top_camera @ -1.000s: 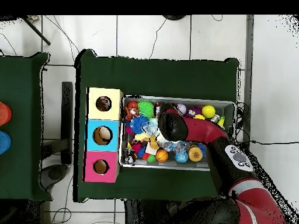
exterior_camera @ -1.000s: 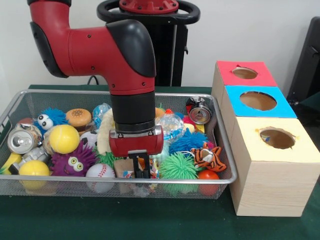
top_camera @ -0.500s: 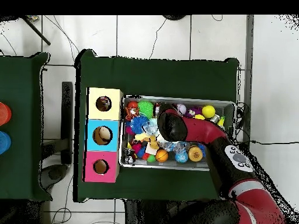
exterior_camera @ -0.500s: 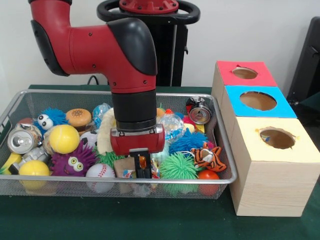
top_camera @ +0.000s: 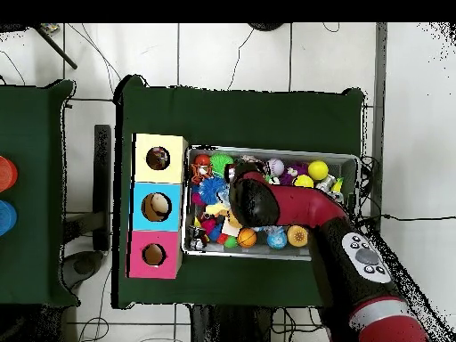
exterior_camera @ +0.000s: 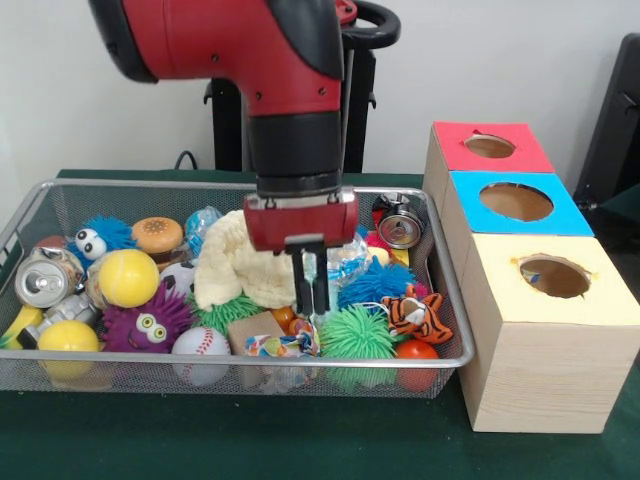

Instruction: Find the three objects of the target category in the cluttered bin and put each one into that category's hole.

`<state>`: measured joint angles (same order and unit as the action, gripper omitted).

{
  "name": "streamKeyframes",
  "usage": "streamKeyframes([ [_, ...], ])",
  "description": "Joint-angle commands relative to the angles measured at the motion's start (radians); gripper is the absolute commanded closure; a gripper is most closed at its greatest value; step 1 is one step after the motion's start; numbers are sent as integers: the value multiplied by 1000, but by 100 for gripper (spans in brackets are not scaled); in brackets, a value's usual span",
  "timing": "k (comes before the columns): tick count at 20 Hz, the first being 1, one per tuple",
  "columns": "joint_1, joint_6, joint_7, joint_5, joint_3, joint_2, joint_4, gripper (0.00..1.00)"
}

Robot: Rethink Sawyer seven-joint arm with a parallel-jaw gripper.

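Red-cased at the wrist and reaching down through centre frame, holding the gripper (exterior_camera: 311, 290) low over the middle of the wire bin (exterior_camera: 20, 215). Keeping the gripper shut, but not showing clearly enough whether carrying anything, so leaving that as impossible to tell. Hanging just above a small orange ball (exterior_camera: 283, 317), beside a cream knitted lump (exterior_camera: 235, 270) to the left and a blue spiky ball (exterior_camera: 375, 283) to the right, with a green spiky ball (exterior_camera: 357, 335) sitting lower right of it. Sharing the bin further out with a tiger toy (exterior_camera: 415, 312), a baseball (exterior_camera: 200, 345), a yellow ball (exterior_camera: 128, 277) and a drinks can (exterior_camera: 45, 280) at the left edge. Lining up three boxes at the right of the frame, well apart from the gripper: a red-topped box (exterior_camera: 455, 150), a blue-topped box (exterior_camera: 470, 215) and a yellow-topped box (exterior_camera: 500, 300), each with one round hole. Hinting, from overhead, at something pale inside the blue hole (top_camera: 156, 207), though not plainly enough to count. Judging the job as still mid-search: carrying nothing visibly toward any hole, leaving the bin crowded, and not revealing which category is wanted.
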<state>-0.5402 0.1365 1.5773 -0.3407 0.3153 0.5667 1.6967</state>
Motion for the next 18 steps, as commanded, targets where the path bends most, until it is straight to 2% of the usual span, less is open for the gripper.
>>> streamKeyframes([
  [1,2,193,131,55,-22,71,148,100],
  [6,-9,214,111,57,-22,81,154,100],
  [12,-44,-8,156,26,26,49,131,100],
  [18,-22,-119,176,5,-16,11,101,100],
])
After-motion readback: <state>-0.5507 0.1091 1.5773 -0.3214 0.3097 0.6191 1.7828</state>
